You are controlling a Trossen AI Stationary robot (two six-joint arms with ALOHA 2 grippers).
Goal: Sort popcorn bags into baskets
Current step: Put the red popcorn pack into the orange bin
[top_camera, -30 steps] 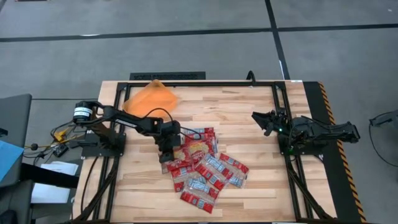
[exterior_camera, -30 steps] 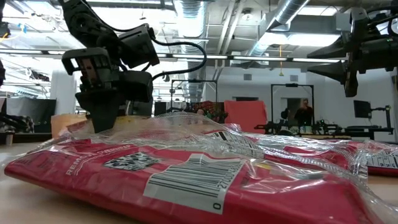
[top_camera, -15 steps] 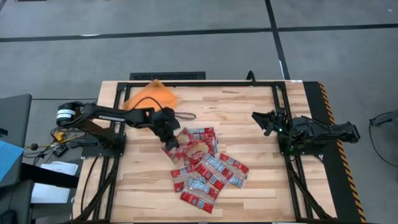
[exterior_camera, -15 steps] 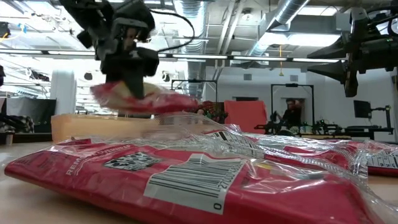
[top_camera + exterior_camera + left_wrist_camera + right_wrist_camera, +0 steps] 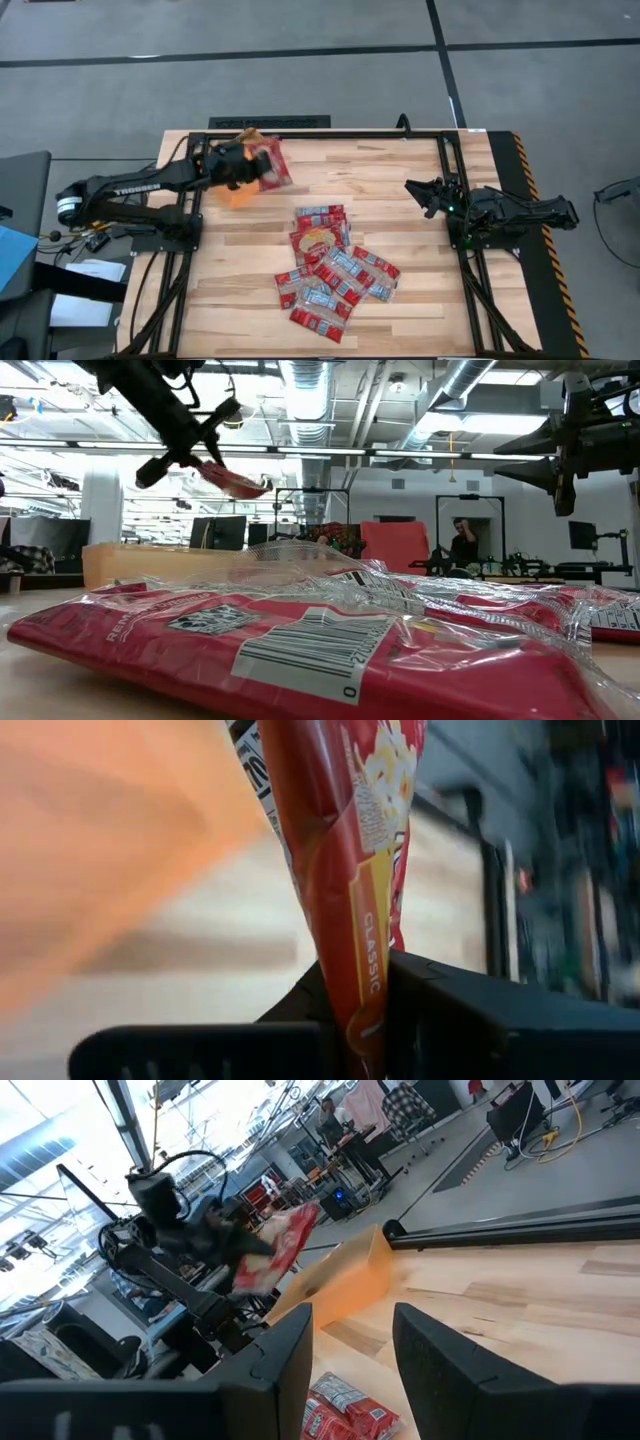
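While the loose popcorn bags (image 5: 330,268) lie heaped near the middle of the surface (image 5: 400,300) awaiting pickup, the right tool (image 5: 416,190) waits spread at the right edge. Farther back left, the left tool (image 5: 250,166) pinches one bag (image 5: 272,163) above the orange basket (image 5: 232,192), apparently positioned for release.

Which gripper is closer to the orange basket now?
Left. The left gripper holds a popcorn bag above the orange basket; the right gripper waits, open, far across the table.
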